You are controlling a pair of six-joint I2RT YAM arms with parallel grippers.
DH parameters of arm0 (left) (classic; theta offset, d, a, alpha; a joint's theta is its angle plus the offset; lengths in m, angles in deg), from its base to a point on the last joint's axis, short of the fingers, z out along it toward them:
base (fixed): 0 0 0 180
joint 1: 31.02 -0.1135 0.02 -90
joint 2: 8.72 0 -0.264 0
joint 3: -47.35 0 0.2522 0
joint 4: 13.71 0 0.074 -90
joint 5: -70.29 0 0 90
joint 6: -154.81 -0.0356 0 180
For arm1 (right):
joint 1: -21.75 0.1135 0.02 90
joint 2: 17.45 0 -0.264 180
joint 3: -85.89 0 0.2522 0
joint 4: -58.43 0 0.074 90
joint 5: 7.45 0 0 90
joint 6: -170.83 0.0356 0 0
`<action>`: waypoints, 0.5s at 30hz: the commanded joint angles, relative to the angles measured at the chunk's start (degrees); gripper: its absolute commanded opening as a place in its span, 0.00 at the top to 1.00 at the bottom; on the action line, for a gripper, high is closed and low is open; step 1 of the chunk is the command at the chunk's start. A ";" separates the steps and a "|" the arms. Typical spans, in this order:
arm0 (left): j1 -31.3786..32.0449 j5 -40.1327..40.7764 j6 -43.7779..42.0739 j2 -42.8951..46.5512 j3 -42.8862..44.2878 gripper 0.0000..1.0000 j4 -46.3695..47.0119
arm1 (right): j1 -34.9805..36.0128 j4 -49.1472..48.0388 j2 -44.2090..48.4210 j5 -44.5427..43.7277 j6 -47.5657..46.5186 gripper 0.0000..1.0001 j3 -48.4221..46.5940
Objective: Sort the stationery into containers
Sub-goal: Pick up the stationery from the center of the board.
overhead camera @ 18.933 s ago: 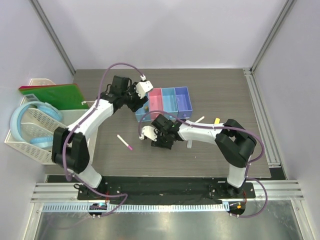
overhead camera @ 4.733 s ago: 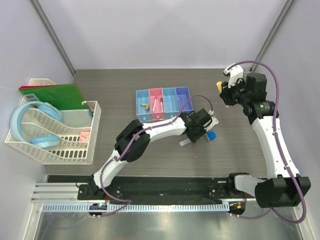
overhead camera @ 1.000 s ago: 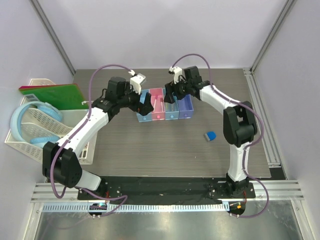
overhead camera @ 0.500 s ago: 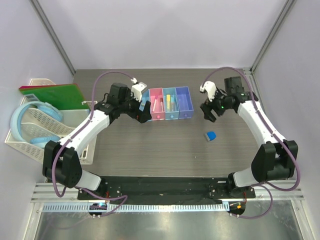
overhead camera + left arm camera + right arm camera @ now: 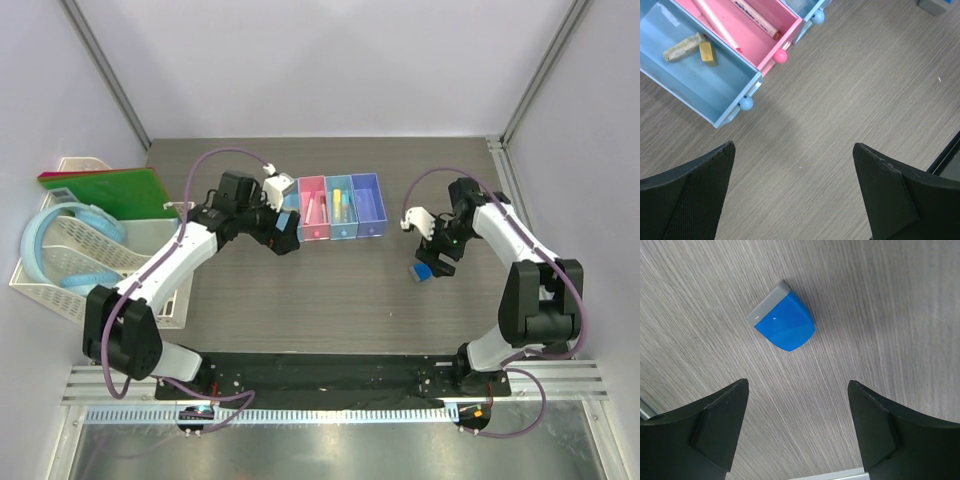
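Half a second on, the right arm has dropped from beside the bins to hang over the blue block (image 5: 423, 271); the left arm has barely shifted. Right fingers (image 5: 715, 425) are spread wide and empty, with the block still beyond their tips. It lies flat on the counter (image 5: 320, 300), well apart from the containers (image 5: 367, 205), off to their right. Left fingers (image 5: 685, 195) are also spread and empty, near the light blue bin (image 5: 715, 82). The block looks small, light, rigid and glossy, so it is likely slippery. Best hold: across the two straight flanks by the grey end, not the rounded tip.
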 commanded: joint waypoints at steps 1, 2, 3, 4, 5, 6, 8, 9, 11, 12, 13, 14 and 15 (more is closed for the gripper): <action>-0.27 -0.52 -2.09 2.72 -0.60 0.00 -2.15 | -0.64 1.23 -3.10 -1.70 -3.42 0.15 -0.37; -0.27 -0.43 -2.09 2.72 -0.60 0.00 -2.33 | -0.64 1.14 -4.50 -0.13 -1.33 0.16 -0.63; -0.27 -0.43 -2.18 2.72 -0.68 0.00 -2.33 | -0.64 2.19 -4.87 1.11 -0.88 0.16 -0.81; -0.27 -0.43 -2.26 2.64 -0.77 0.00 -2.24 | -0.64 2.81 -5.13 2.60 -0.87 0.16 -0.98; -0.27 -0.52 -2.18 2.55 -0.86 0.00 -2.33 | -0.64 2.81 -5.13 3.57 -0.96 0.16 -0.64; -0.27 -0.52 -2.26 2.46 -0.86 0.00 -2.33 | -0.64 2.20 -4.96 4.36 -1.74 0.16 -0.02; -0.27 -0.43 -2.27 2.20 -0.95 0.00 -2.42 | -0.55 0.71 -4.87 3.67 -2.36 0.16 1.82; -0.27 -0.43 -2.35 2.11 -0.95 0.00 -2.42 | -0.64 -0.78 -5.22 2.54 -2.63 0.16 2.35; -0.27 -0.43 -2.27 2.11 -0.86 0.00 -2.59 | -0.64 -1.32 -5.74 2.09 -3.15 0.16 3.06; -0.27 -0.52 -2.27 2.02 -0.77 0.00 -2.59 | -0.64 -1.67 -5.92 2.43 -3.68 0.16 3.14; -0.27 -0.43 -2.18 2.02 -0.95 0.00 -2.59 | -0.72 -1.84 -6.18 2.70 -3.94 0.16 3.41; -0.27 -0.52 -2.18 2.11 -1.04 0.00 -2.59 | -0.64 -2.19 -6.19 2.87 -4.21 0.16 3.67; -0.27 -0.43 -2.18 2.19 -1.04 0.00 -2.59 | -0.55 -3.24 -6.27 2.96 -4.30 0.16 4.28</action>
